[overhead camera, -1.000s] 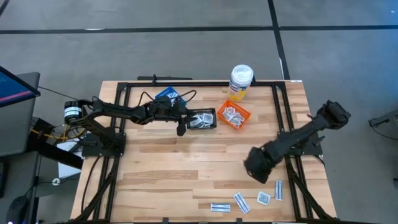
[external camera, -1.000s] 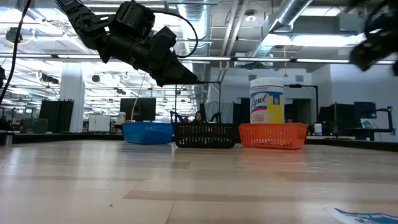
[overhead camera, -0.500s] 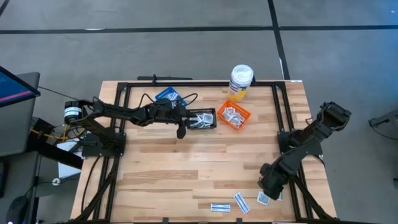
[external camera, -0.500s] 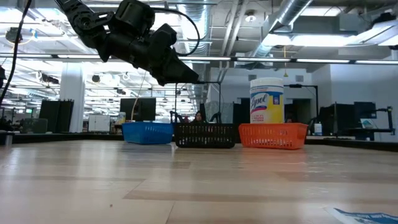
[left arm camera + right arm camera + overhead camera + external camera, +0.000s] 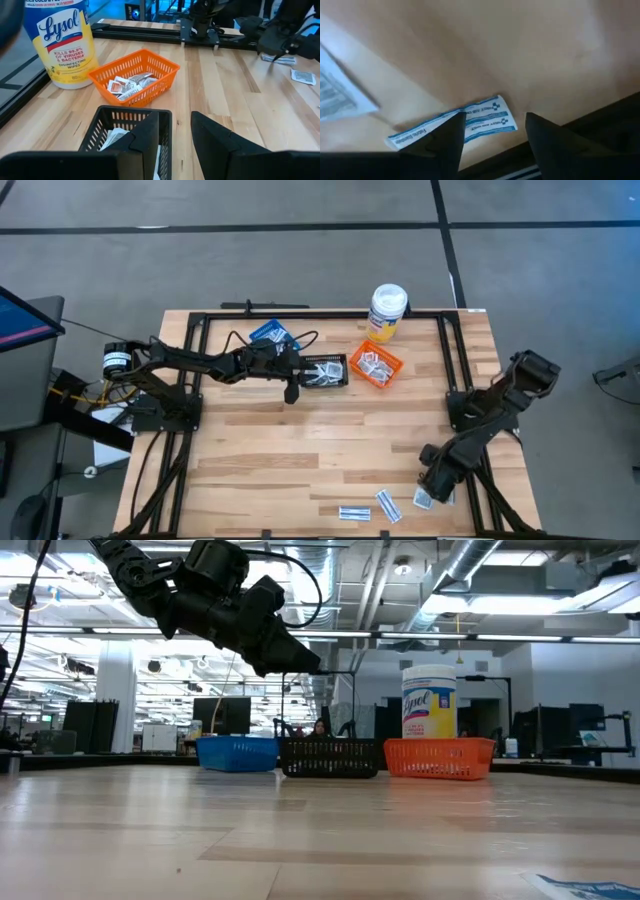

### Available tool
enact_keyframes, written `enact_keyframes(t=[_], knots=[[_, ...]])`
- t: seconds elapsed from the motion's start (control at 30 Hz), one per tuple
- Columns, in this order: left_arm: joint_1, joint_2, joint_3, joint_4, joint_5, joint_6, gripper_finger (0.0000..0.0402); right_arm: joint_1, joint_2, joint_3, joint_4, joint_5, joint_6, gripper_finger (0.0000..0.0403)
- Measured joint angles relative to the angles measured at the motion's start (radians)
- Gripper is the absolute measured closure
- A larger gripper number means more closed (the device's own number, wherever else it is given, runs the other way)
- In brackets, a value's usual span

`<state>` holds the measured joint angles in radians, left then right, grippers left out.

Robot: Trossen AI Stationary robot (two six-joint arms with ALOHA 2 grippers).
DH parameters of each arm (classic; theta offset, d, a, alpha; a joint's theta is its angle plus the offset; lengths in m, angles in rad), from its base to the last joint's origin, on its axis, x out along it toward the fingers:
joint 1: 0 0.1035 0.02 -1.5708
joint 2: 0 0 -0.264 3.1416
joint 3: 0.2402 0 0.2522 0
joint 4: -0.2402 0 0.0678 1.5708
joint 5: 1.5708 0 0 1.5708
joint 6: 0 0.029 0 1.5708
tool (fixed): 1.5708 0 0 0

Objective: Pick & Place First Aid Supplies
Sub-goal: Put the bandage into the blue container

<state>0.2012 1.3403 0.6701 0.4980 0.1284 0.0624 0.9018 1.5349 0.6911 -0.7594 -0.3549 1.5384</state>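
Observation:
Several flat white packets, the first aid supplies, lie near the table's front right: a strip (image 5: 354, 513), a strip (image 5: 388, 505) and a square (image 5: 423, 499). My right gripper (image 5: 437, 478) points down over this group. In its wrist view it is open (image 5: 495, 121) above a blue-printed strip (image 5: 480, 117) that lies flat on the wood. My left gripper (image 5: 291, 391) hangs open and empty (image 5: 176, 120) at the black basket's (image 5: 107, 125) near rim. More packets lie in the black basket (image 5: 325, 372) and the orange basket (image 5: 376, 365).
A tall white bottle with a yellow label (image 5: 387, 311) stands at the far edge, behind the orange basket. A blue basket (image 5: 268, 332) sits left of the black one. A black frame (image 5: 455, 395) runs around the table. Bare wood (image 5: 300, 450) lies in the middle.
My right gripper has swung toward the table's near right corner and come down over the loose packets. My left gripper has kept still by the black basket.

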Motion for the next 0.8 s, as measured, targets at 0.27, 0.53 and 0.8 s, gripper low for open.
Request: enact_keyframes(t=[0.27,0.53,0.8], knots=[[0.0,0.0,0.0,0.001,0.0,0.0,0.0287,-0.01,0.133,0.001,0.078,-0.199,-0.021,0.026],[0.0,0.0,0.0,0.001,0.0,0.0,0.0287,-0.054,0.082,0.007,0.115,-0.184,-0.046,0.0394],[0.0,0.0,0.0,0.004,0.0,0.0,0.0287,-0.123,-0.084,0.074,0.106,0.2,-0.131,0.0396]])
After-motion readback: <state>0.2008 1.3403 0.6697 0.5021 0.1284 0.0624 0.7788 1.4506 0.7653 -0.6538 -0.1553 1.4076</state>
